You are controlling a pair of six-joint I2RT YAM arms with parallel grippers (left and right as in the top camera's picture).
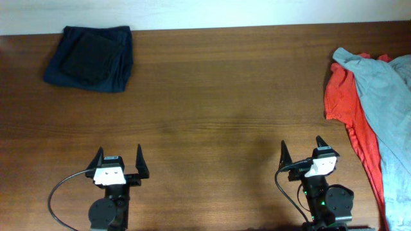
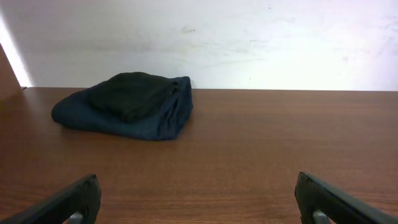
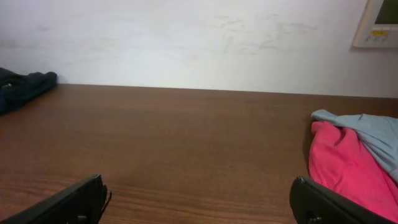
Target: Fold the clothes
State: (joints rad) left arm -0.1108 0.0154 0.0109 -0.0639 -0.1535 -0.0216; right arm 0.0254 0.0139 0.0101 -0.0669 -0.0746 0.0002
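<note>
Wooden table (image 1: 212, 96), clothes (image 1: 90, 58) at both ends

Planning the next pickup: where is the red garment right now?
In the overhead view the red garment lies at the right edge of the table, partly under the pale grey-blue garment, ahead and to the right of the open right gripper.

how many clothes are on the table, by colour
black garment: 1
navy garment: 1
red garment: 1
pale grey-blue garment: 1
total: 4
</note>
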